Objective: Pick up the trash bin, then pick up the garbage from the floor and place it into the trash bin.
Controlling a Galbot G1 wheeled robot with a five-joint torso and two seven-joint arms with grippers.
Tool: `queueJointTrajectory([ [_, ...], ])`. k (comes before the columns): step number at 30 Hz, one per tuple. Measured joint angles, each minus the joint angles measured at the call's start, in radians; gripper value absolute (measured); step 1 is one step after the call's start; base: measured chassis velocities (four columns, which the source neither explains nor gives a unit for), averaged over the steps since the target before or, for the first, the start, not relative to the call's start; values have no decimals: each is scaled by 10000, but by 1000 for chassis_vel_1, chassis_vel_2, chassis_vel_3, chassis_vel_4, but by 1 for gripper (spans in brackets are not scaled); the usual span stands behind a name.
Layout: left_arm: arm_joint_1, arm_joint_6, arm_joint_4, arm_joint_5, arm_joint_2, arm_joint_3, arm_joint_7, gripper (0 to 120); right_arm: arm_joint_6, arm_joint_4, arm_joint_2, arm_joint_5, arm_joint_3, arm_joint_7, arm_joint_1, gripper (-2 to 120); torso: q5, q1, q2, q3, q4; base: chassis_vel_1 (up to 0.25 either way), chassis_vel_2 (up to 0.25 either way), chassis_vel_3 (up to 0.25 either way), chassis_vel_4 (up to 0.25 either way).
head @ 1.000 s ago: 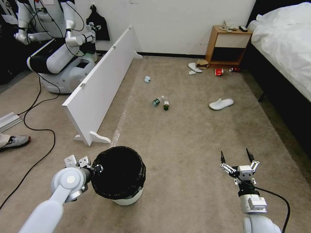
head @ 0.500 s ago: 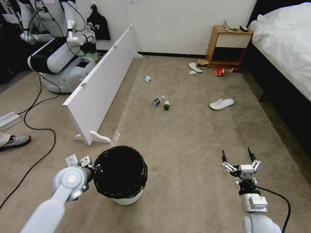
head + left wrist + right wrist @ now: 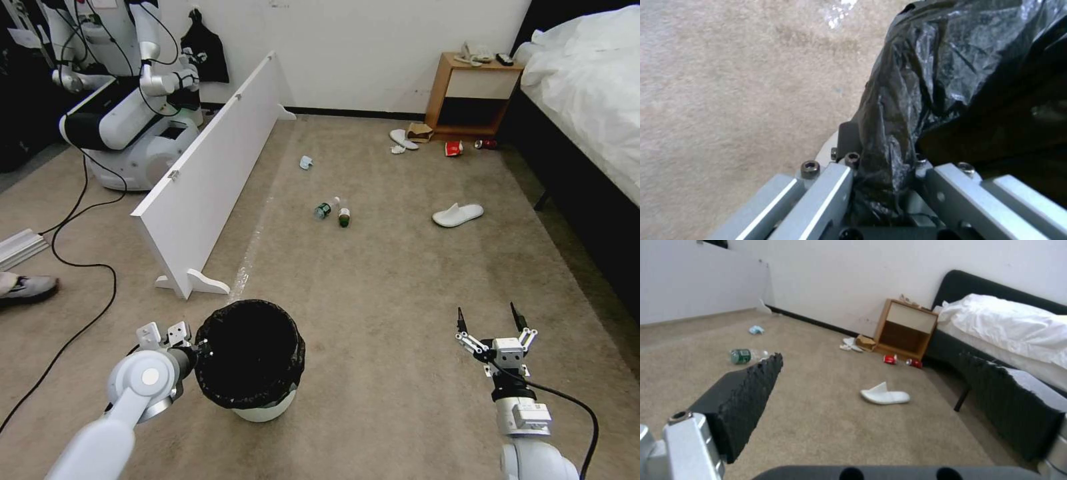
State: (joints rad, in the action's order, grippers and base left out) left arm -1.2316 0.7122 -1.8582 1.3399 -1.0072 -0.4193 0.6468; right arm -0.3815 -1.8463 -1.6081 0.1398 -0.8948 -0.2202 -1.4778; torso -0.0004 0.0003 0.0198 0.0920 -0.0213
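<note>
The trash bin (image 3: 264, 411), white with a black bag over its rim, stands on the carpet at the near left. My left gripper (image 3: 200, 348) is shut on the near-left part of that rim, and the left wrist view shows its fingers (image 3: 831, 186) pinching the crinkled bag (image 3: 925, 83). At the near right my right gripper (image 3: 490, 321) hangs open and holds nothing. Garbage lies ahead: two bottles (image 3: 322, 211) (image 3: 344, 216), a blue tissue (image 3: 305, 162), a white slipper (image 3: 457, 215), and by the nightstand a second slipper (image 3: 403, 139), a paper bag (image 3: 419, 131), a red cup (image 3: 453, 148) and a can (image 3: 485, 143).
A long white board (image 3: 207, 173) stands on edge along the left. Behind it are another robot (image 3: 127, 107) and a black cable (image 3: 87, 267) on the floor. A bed (image 3: 587, 100) lines the right side, with a wooden nightstand (image 3: 470, 93) at the far wall. A person's shoe (image 3: 27, 288) lies at the left edge.
The whole picture has shifted slightly, so the camera has moved. The shoe at the left edge has drawn back a little. My left gripper has closed on the bag's rim; the right one stays open.
</note>
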Motion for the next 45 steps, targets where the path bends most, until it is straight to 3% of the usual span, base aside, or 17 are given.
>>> queueJointTrajectory([
  [10, -413, -434, -298, -705, -129, -181, -1104, 3, 5, -53, 0, 52, 47, 11, -73, 100, -11, 2, -7, 6, -9, 0, 0, 0, 0],
  [22, -929, -1060, -915, -3211, -348, -422, -2294, 3, 9, -181, 0, 210, 87, 42, -243, 100, -15, 4, -8, 5, -9, 0, 0, 0, 0],
  [25, -1060, -1263, -1333, -3774, -425, -688, -2387, 2, 13, -248, 0, 250, 116, 43, -282, 100, 1, 4, -5, 2, -1, 0, 0, 0, 0],
  [31, -1254, -1264, -2191, -3759, -508, -1013, -2277, 2, 43, -385, 1, 356, 176, 44, -343, 100, 4, 3, -1, 0, -2, 0, 0, 0, 0],
  [33, -1381, -1214, -2773, -3587, -611, -1191, -2092, 2, 71, -471, 0, 422, 220, 43, -381, 100, 3, 3, 0, -1, -1, 0, 0, 0, 0],
  [35, -1403, -1201, -2873, -3551, -635, -1215, -2051, 2, 75, -487, 0, 437, 226, 42, -392, 100, 3, 3, 0, -1, -1, 0, 0, 0, 0],
  [36, -1527, -1135, -3360, -3444, -763, -1319, -1835, 2, 85, -543, 1, 487, 252, 40, -427, 100, 6, 3, 1, -2, -2, 0, 0, 0, 0],
  [45, -2143, -999, -4545, -3923, -1222, -1383, -1723, 2, 91, -705, 0, 621, 398, 31, -544, 100, 5, 2, 1, -1, -1, 0, 0, 0, 0],
])
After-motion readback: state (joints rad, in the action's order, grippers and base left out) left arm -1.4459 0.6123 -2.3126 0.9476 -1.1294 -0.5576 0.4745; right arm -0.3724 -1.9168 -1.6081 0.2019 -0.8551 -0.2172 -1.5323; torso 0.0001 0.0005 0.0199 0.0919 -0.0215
